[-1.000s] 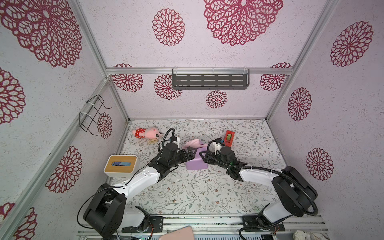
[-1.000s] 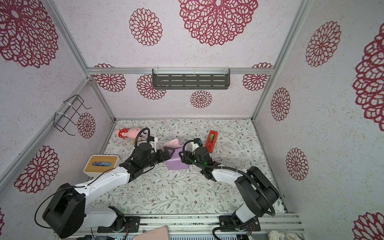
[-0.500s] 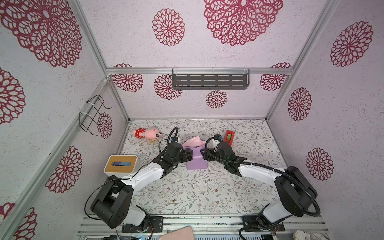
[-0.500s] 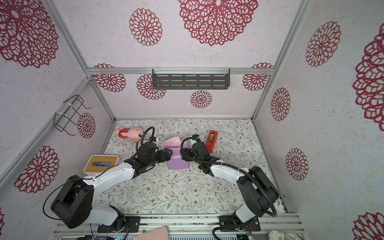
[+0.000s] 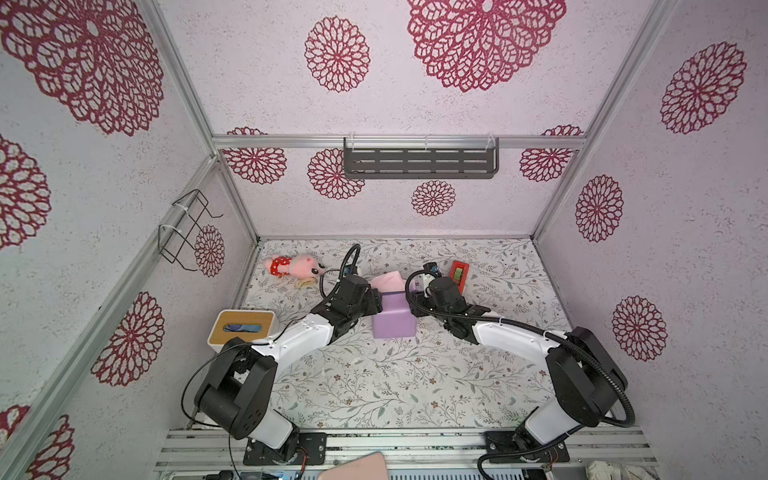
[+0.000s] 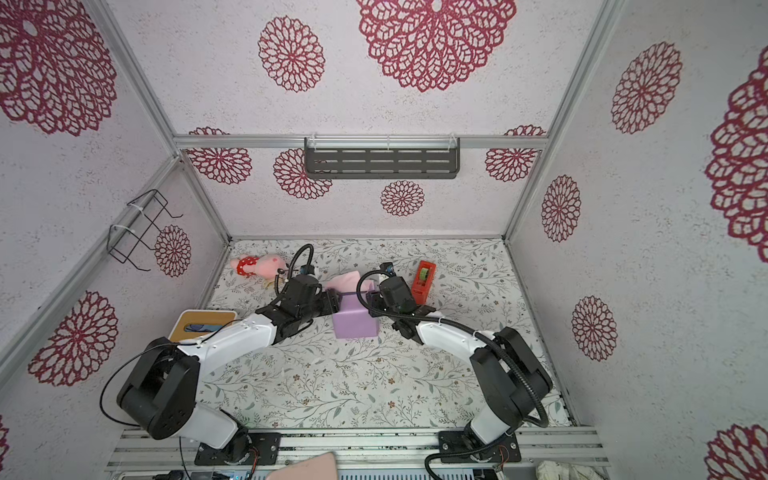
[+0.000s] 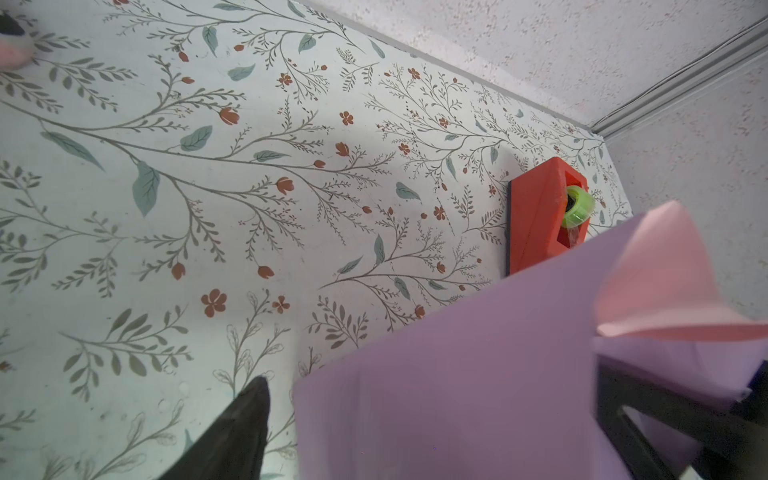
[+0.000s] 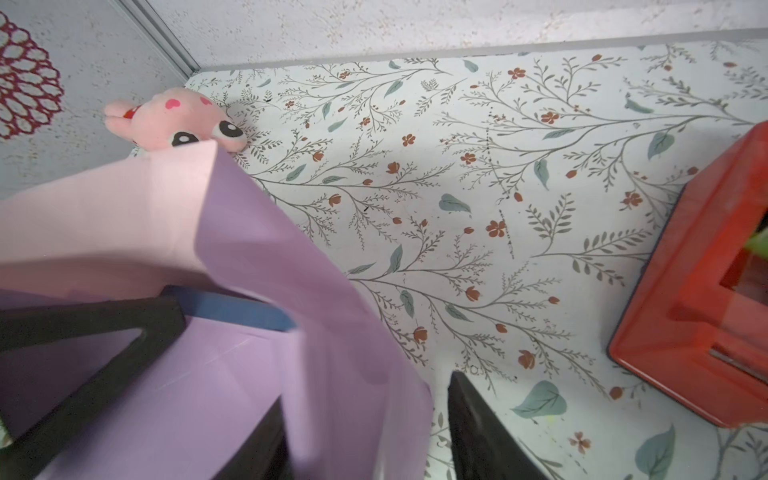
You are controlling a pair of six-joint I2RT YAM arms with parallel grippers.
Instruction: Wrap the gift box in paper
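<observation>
Right wrist view shows the gift box (image 8: pixel 232 309) only as a blue strip under the paper (image 8: pixel 257 232). In both top views the box is seen mid-table, toward the back, already sleeved in lilac, with a pink flap standing loose at its far end. It is flanked closely by the left gripper (image 5: pixel 376 299) and the right gripper (image 5: pixel 412 300). Each claw is held apart with a side flap of paper between its fingers. A gap is visible beside one finger (image 8: pixel 478 428) of the right claw, so nothing is judged clamped.

If the jaws are shut off-line, the thin sheet could be creased, torn or lost from the pinch. Uneven pressure from the two sides could turn or slide the light box on the table (image 5: pixel 374 386) and loosen the sleeve. The tape dispenser (image 5: pixel 459 274) lies just beside the right arm and could be knocked. The plush toy (image 5: pixel 293 266) is well apart.
</observation>
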